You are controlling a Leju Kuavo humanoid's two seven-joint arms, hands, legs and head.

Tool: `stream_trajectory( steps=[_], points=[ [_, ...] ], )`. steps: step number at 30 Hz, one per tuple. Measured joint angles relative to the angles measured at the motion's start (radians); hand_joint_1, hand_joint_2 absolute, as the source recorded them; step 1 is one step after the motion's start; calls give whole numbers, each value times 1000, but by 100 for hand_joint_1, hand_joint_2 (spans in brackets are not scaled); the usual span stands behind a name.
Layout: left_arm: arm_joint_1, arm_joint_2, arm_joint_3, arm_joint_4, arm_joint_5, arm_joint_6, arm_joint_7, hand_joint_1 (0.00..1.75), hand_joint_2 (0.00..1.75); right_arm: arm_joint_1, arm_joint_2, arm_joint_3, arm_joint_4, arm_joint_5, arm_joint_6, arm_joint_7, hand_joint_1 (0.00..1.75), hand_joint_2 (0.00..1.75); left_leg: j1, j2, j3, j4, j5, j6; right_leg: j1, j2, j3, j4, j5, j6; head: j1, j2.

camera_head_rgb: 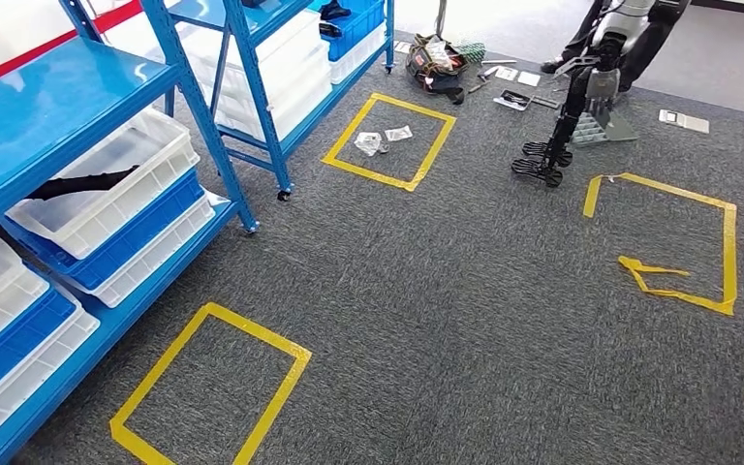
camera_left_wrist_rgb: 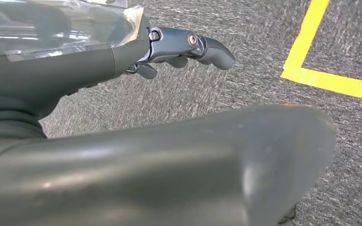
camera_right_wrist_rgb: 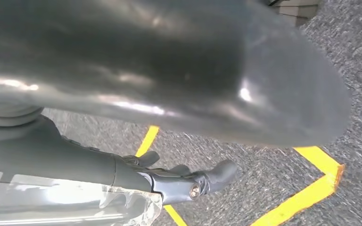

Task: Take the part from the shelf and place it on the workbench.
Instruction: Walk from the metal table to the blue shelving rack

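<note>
My left hand (camera_left_wrist_rgb: pixel 188 47) and right hand (camera_right_wrist_rgb: pixel 188 181) hang over the carpet, fingers loosely extended, seemingly holding nothing. A dark part (camera_head_rgb: pixel 82 181), probably mine, lies in a white bin (camera_head_rgb: pixel 145 160) on the blue shelf (camera_head_rgb: pixel 48 97), far left. Reaching from here risks clipping the upright.

High head view; wrist views near carpet (camera_left_wrist_rgb: pixel 245 89).

part (camera_head_rgb: pixel 82 181): dark, long and thin | lies slantwise inside a white bin (camera_head_rgb: pixel 145 174); one end pokes over the bin's rim | bin sits on the blue shelf (camera_head_rgb: pixel 48 107), under its top board; finer shape unclear
</note>
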Motion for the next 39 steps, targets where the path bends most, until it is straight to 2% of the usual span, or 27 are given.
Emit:
stream_trajectory(
  steps=[2,4,5,6,7,9,11,13,14,16,18,19,20,21,22,24,26,27,28,29,31,32,33,35,36,37,39],
  points=[
    [-9,2,2,0,3,0,-8,0,0,1,1,-2,0,-2,-2,1,0,0,-3,66,-50,110,-65,-5,2,-28,-3,-1,3,-12,-8,0],
    [-17,2,2,0,5,-2,-12,0,0,4,0,-4,0,-2,-2,1,0,0,-3,98,-106,239,-121,-7,9,-60,-5,-1,1,-19,-12,0],
    [-19,2,2,0,5,-2,-13,0,0,4,0,-6,0,-2,-2,1,0,0,-3,103,-113,262,-123,-6,11,-75,-6,-1,1,-20,-12,0],
    [-19,2,3,0,6,-2,-14,0,0,3,0,-8,0,-2,-2,1,0,0,-3,108,-98,244,-107,-5,12,-88,-5,-1,0,-21,-12,0],
    [-19,3,3,0,7,-2,-14,0,0,2,0,-9,0,-2,-2,1,0,0,-4,118,-63,188,-78,-1,13,-100,-3,-1,-1,-22,-12,0],
    [-23,4,3,-1,8,-2,-14,0,0,0,2,-11,0,-2,-2,1,0,0,-9,161,17,50,-31,8,19,-119,0,0,-3,-21,-13,0],
    [-30,4,3,-1,8,-2,-14,0,0,-2,3,-13,0,-2,-2,1,0,0,-17,185,48,-16,-21,18,28,-139,2,0,-6,-16,-10,0],
    [-32,5,4,-1,8,-2,-15,0,0,-4,3,-16,0,-2,-2,1,0,0,-19,164,46,-25,-18,28,32,-160,3,-2,-9,-9,-8,0],
    [-31,5,4,-1,8,-2,-18,0,0,-5,3,-16,0,-2,-2,2,0,0,-18,152,46,-29,-14,34,31,-154,2,4,-14,-5,-8,0],
    [-33,4,5,-1,12,-5,-33,0,0,-6,4,-16,1,4,-2,6,0,0,-11,129,47,-37,-5,47,28,-104,-25,68,-50,-3,-6,0],
    [-40,2,6,-1,13,-11,-52,0,0,-3,3,-16,1,19,4,14,0,0,-7,103,43,-38,0,54,23,-52,-86,199,-106,-7,-4,0],
    [-43,0,6,-1,11,-13,-56,0,0,-2,2,-15,1,30,7,17,0,0,-6,88,42,-38,1,55,21,-42,-114,258,-126,-5,-4,0],
    [-44,-2,6,-1,9,-14,-56,0,0,-2,1,-14,1,39,10,18,0,0,-6,74,41,-38,2,54,19,-38,-129,286,-131,0,-4,0],
    [-44,-2,6,-1,8,-13,-51,0,0,-2,0,-14,1,44,11,19,0,0,-5,60,41,-37,4,53,17,-35,-125,275,-119,9,-4,0],
    [-44,-3,7,-1,8,-11,-46,0,0,-3,-1,-13,1,47,11,19,0,0,-3,46,42,-37,5,50,13,-31,-102,225,-93,21,-4,0],
    [-44,-4,8,-1,12,-8,-38,0,0,-5,-1,-13,2,46,11,22,0,0,-3,19,39,-34,7,42,4,12,-38,81,-34,39,-2,0],
    [-40,-4,13,-1,20,-4,-36,0,0,-5,-2,-13,3,49,12,25,0,0,-5,-3,33,-32,9,29,-1,46,-5,4,-6,35,-2,0],
    [-37,-5,16,-1,24,-2,-35,0,0,-4,-2,-13,3,50,12,26,0,0,-5,-12,30,-33,12,21,2,47,-2,-2,-4,27,-2,0],
    [-31,-4,20,-1,27,0,-33,0,0,-5,-2,-13,3,51,12,27,0,0,-3,-20,27,-36,16,15,2,34,0,-2,0,18,-3,0],
    [-26,-4,23,-1,30,1,-32,0,0,-6,-2,-13,3,52,12,27,0,0,-2,-12,24,-33,15,9,1,24,2,-4,3,11,-5,0],
    [-19,-4,28,-1,33,3,-32,0,0,-9,-1,-13,3,54,12,28,0,0,-3,40,0,14,-17,1,-3,-1,2,-8,7,-3,-12,0],
    [-18,-4,29,-1,33,3,-34,0,0,-9,-1,-13,3,54,12,28,0,0,-3,73,-25,69,-49,-2,-1,-15,2,-9,7,-9,-15,0],
    [-19,-4,29,-1,33,4,-36,0,0,-9,-1,-13,3,54,12,27,0,0,-3,91,-57,138,-84,-5,1,-31,2,-9,5,-13,-18,0],
    [-18,-3,29,-1,31,4,-40,0,0,-9,-2,-14,3,51,12,27,0,0,0,102,-106,244,-120,-10,5,-64,2,-8,3,-18,-18,0],
    [-16,-2,29,-1,30,4,-41,0,0,-10,-2,-14,3,50,12,26,0,0,2,105,-105,246,-111,-11,6,-77,3,-8,2,-19,-19,0],
    [-15,-2,29,-1,29,4,-41,0,0,-11,-1,-14,3,49,11,25,0,0,3,110,-84,209,-85,-11,7,-90,5,-8,0,-20,-19,0],
    [-18,1,29,-1,22,4,-41,0,0,-14,0,-14,3,44,9,24,0,0,0,145,-7,71,-27,-6,10,-110,10,-8,-4,-18,-19,0]
  ],
)
